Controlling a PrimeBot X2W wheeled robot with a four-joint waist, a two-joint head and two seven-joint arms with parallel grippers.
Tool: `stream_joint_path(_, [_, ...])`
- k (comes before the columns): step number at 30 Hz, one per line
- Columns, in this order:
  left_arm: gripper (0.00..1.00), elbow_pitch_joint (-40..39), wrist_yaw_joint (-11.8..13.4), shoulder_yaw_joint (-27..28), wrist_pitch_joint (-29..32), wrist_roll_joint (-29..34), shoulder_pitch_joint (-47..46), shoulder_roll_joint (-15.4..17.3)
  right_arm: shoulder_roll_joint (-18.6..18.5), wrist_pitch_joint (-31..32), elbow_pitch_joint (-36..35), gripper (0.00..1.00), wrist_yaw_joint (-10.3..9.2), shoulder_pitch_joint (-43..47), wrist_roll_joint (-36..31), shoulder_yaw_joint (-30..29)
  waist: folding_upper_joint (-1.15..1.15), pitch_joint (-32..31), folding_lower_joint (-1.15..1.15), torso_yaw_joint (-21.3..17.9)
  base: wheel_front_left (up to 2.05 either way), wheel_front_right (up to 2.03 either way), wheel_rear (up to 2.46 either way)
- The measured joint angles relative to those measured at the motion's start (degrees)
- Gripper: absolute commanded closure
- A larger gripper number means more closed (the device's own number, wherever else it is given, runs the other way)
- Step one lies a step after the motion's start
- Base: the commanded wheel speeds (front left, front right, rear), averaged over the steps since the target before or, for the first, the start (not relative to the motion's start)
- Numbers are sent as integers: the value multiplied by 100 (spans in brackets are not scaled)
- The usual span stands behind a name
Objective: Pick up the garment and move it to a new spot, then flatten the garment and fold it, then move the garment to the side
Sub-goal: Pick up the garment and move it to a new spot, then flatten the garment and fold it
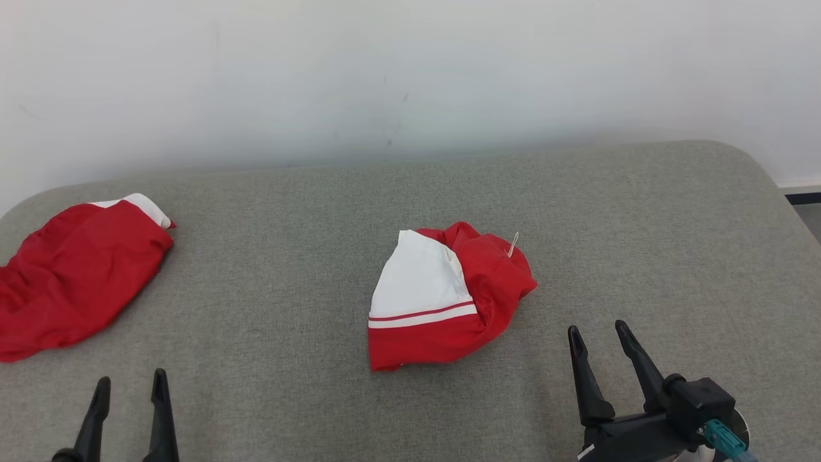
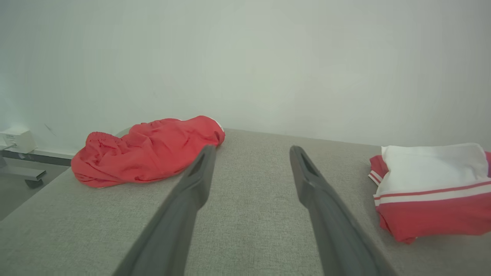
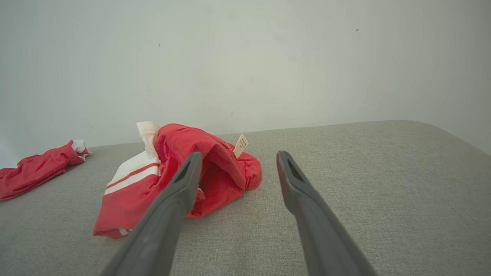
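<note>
So the garment (image 1: 442,298) is a crumpled red-and-white bundle sitting in the middle of the grey padded table (image 1: 641,224), white panel with red stripes facing up and a little tag (image 1: 513,244) poking out on its far right side. Both grippers are at the near edge with nothing in them: the left gripper (image 1: 131,378) is at the near left with its fingers spread apart, and the right gripper (image 1: 596,328) is just near-right of the bundle, fingers spread too. Pickup hasn't started, as far as I can tell. Here's where I reckon it goes sideways: the thing is bunched in layers, so a pinch on the top fold might lift one layer and drag the rest, or grab a thick wad and leave it twisted for the flattening bit. There's also a second red garment (image 1: 77,276) at the far left, well apart, and the left arm sits nearer that one, so a mix-up looks possible.
</note>
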Motion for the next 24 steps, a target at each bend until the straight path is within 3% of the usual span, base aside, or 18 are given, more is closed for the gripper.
stream_joint_path(17, [0,255,-377,238,0,343,-62,-315,0,2,-3,0,0,54,10,-7,0,38,0,-35,0,0,0])
stream_joint_path(24, [0,482,-581,-80,4,449,-916,-227,0,2,-9,0,0,-45,18,42,0,196,0,-101,0,0,0])
